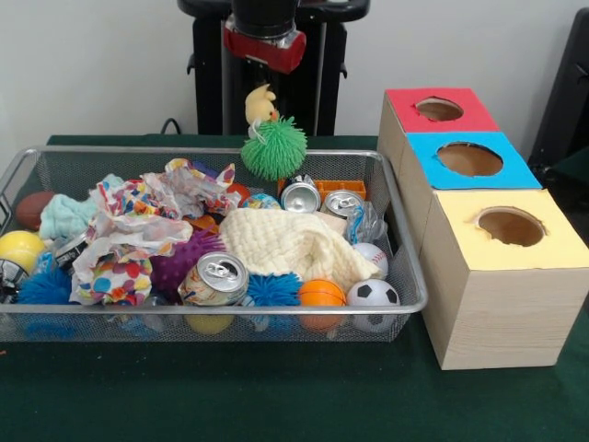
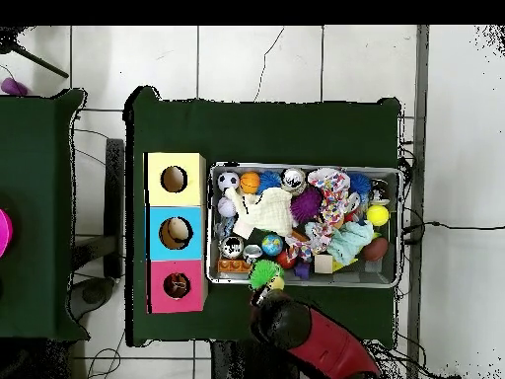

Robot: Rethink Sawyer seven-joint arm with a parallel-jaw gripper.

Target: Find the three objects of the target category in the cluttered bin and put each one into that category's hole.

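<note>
Claw, green spiky ball hanging just below

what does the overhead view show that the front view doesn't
Only the overhead view looks down into the three holes: something pale lies inside the blue box. Both views show the green spiky ball hanging under the arm above the bin's far rim. Both show the wire bin and three boxes.

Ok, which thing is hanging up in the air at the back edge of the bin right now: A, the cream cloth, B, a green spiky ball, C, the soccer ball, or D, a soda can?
B: the green spiky ball hangs below the gripper, above the bin.
</note>
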